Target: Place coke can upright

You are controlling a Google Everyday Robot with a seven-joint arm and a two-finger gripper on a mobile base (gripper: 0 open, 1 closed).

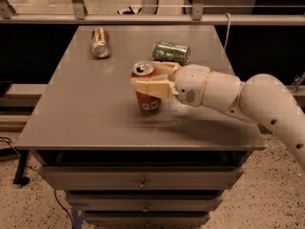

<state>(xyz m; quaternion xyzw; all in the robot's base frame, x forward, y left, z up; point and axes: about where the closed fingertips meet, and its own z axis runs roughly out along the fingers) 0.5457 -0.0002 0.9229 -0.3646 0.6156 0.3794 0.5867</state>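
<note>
The red coke can stands upright near the middle of the grey table, silver top up. My gripper reaches in from the right, and its cream fingers wrap around the can's upper half. The can's base looks to be at or just above the tabletop; I cannot tell whether it touches. The white arm runs off to the right edge of the view.
A green patterned can lies on its side just behind my gripper. A copper-brown can lies at the back left. A metal rail runs behind the table. Drawers sit below the table's front edge.
</note>
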